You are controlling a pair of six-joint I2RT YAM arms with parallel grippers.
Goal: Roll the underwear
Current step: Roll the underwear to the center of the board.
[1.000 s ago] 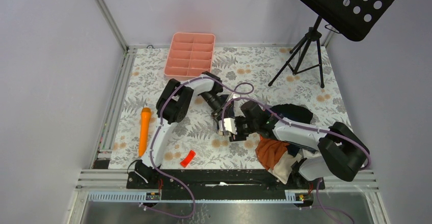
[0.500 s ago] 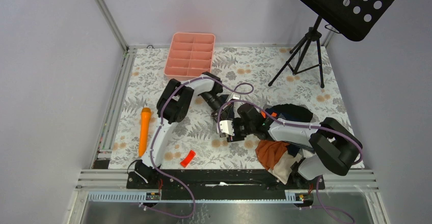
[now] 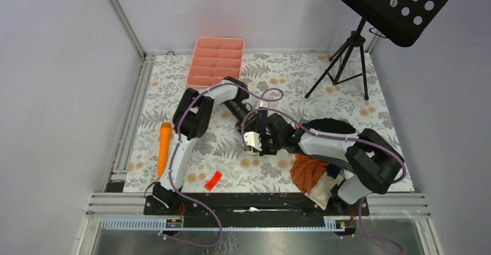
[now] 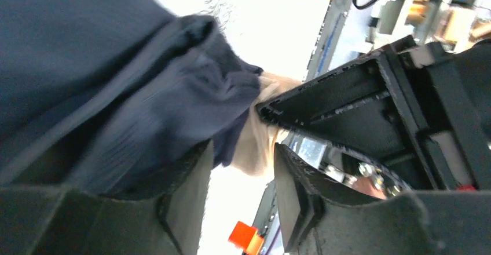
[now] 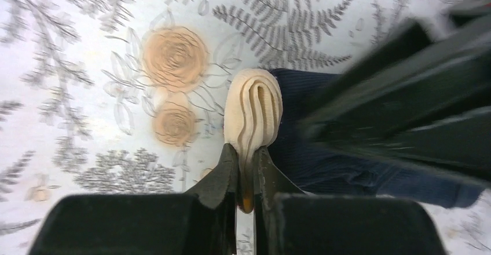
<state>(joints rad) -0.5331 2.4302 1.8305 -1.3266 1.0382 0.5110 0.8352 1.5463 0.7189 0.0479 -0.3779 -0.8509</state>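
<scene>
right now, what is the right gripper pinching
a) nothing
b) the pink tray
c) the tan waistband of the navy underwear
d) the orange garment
C: in the right wrist view the right gripper is shut on the folded tan waistband of the underwear.

Blurry underwear (image 4: 173, 93), partly beyond left edge

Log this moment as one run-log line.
underwear: navy, bunched | left gripper: open | right gripper: shut on tan waistband
</scene>
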